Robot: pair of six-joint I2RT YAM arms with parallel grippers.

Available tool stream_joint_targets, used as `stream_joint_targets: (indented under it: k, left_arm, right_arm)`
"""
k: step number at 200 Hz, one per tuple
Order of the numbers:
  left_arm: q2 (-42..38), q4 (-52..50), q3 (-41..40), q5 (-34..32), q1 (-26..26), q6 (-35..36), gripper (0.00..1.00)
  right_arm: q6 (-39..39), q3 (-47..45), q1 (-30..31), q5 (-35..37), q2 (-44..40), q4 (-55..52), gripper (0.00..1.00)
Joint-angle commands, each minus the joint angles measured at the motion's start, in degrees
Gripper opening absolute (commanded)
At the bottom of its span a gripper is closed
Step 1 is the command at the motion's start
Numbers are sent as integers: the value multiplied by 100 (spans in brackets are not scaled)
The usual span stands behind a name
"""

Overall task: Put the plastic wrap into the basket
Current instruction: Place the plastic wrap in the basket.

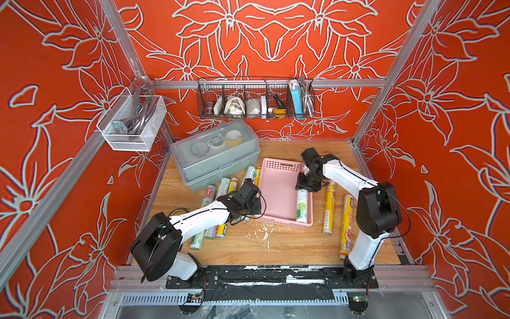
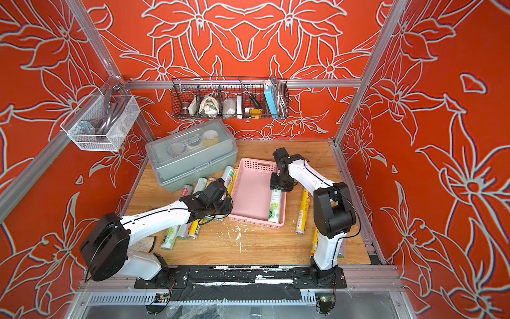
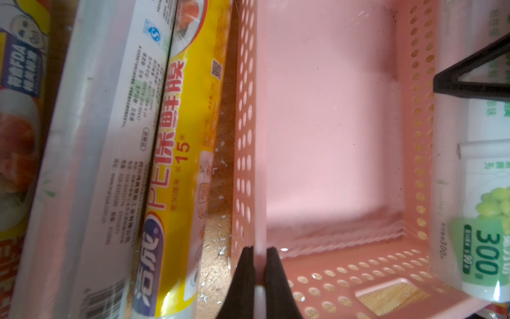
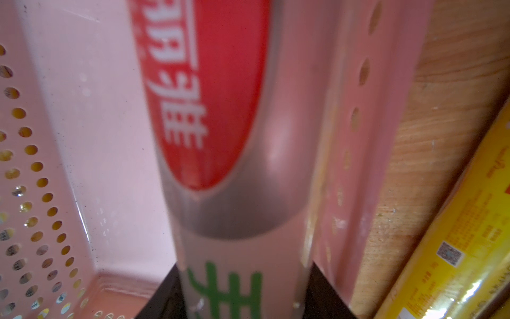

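1. Looks like the lowering step: setting the gripped roll [image 1: 301, 207], white with green print and a red oval label, down inside the pink basket [image 1: 280, 165], lengthwise along its right wall
2. Lower level and parallel to that wall, to avoid catching either end on the rim; let go only on contact with the floor, to avoid a bounce or roll-away from so glossy a cylinder
3. Place tight against the wall, leaving the bare pink floor free for the other rolls lying on the table [image 1: 289, 248]: a cluster [image 1: 225, 189] just left of the basket, two yellow ones [image 1: 329, 207] just right of it
4. State of the right gripper [image 4: 245, 292]: partly open, clamped on the roll near its middle, wrapper filling the gap between the two black fingers [image 4: 325, 298] in the right wrist view
5. Cannot tell whether touching the basket floor yet; judging by the perforated wall showing between floor and roll in the left wrist view, probably at about rim height
6. State of the left gripper [image 3: 258, 251]: pinched tight on the rim of the basket's left wall, near the corner closest to the robot's base, one finger [image 3: 245, 276] outside and one inside; seems meant to steady the basket, so better not released before set-down
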Motion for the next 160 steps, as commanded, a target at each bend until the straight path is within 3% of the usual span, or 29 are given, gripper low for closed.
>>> stream_joint_targets:
  k: [1, 63, 93, 160]
  left_arm:
    - [103, 238, -5, -184, -42, -67, 11]
    - [175, 252, 25, -280, -46, -28, 14]
    - [149, 231, 16, -329, -46, -17, 21]
    - [51, 205, 7, -444, -46, -35, 34]
  right_arm:
    - [66, 90, 99, 181, 216, -133, 45]
    - [91, 3, 212, 400, 542, -58, 48]
    - [68, 7, 215, 420, 599, -43, 52]
    - [40, 261, 225, 687, -165, -486, 63]
